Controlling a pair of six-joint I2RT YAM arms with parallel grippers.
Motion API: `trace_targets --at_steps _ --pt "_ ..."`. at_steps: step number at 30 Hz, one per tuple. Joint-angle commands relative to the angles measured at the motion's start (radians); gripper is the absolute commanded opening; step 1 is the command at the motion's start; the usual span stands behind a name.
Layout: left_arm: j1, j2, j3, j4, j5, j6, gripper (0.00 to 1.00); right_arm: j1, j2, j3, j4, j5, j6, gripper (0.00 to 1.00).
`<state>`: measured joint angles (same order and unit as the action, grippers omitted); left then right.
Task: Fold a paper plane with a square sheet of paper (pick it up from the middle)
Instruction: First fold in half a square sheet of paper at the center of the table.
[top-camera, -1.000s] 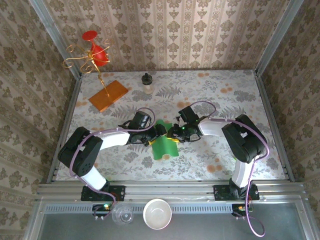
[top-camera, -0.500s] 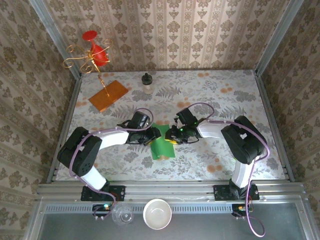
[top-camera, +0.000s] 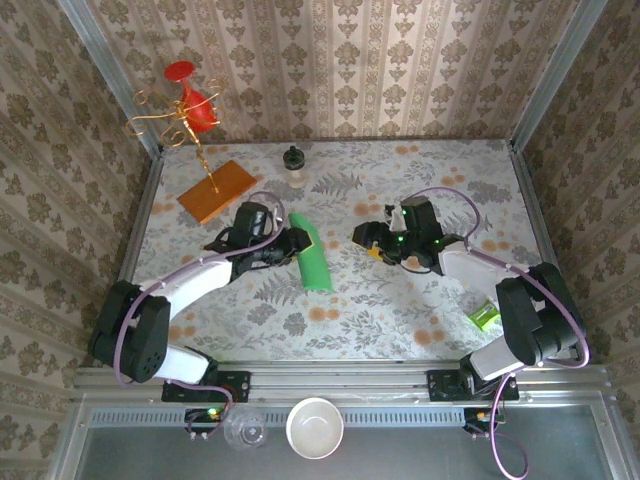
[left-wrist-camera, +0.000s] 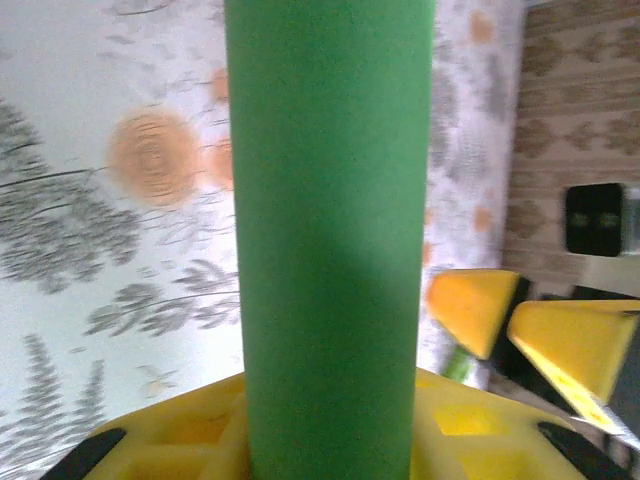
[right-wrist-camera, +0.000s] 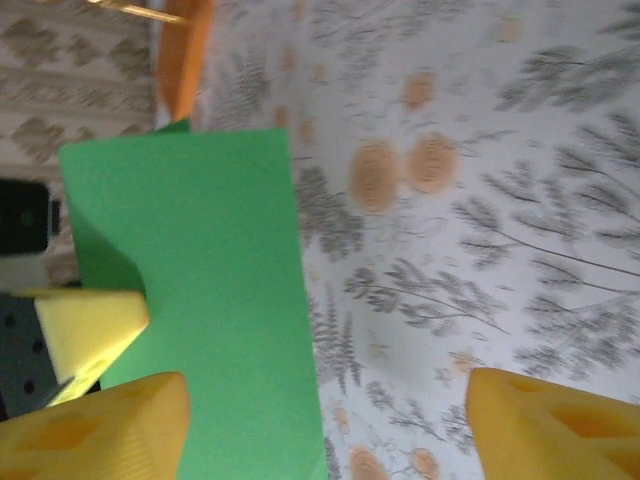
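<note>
Near mid-table, our left gripper (top-camera: 290, 247) is clamped on the paper (top-camera: 313, 262), which is still a broad sheet, held bent. Our right gripper (top-camera: 368, 239) stands wide open and empty, apart to its right. We judge the lengthwise folds not yet done; a pointed nose and wings seem left to make.

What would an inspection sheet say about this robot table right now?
Surface: flowery table, nothing spilled.
Job's things: paper, still a broad sheet, held bent.
Clutter: board, stand and bottle at the back; lime thing near right; bowl and glass below the near rail.
Hands: left hand shut on the paper; right hand open, empty.
Cables: purple cables loop clear of the paper.
Surroundings: wallpapered walls, metal frame.
</note>
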<state>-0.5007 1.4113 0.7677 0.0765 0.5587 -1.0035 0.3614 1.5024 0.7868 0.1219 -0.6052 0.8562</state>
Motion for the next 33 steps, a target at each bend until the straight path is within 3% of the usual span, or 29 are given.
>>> trace_targets --at_steps 1,6,11,25,33 --pt "0.012 -0.01 0.041 0.146 0.173 -0.054 0.34 0.01 0.009 -0.012 0.152 -0.142 0.02 0.8" --pt "0.014 0.012 0.075 0.206 0.259 -0.08 0.33 0.038 0.065 0.02 0.221 -0.201 0.055 0.86" --pt "0.014 0.036 0.086 0.198 0.27 -0.07 0.33 0.049 0.103 0.013 0.391 -0.274 0.156 0.87" --pt "0.039 0.059 0.07 0.165 0.256 -0.047 0.32 0.025 0.036 -0.029 0.411 -0.281 0.176 0.49" --pt "0.06 0.067 0.062 0.15 0.258 -0.033 0.32 0.025 0.024 0.003 0.284 -0.255 0.128 0.16"
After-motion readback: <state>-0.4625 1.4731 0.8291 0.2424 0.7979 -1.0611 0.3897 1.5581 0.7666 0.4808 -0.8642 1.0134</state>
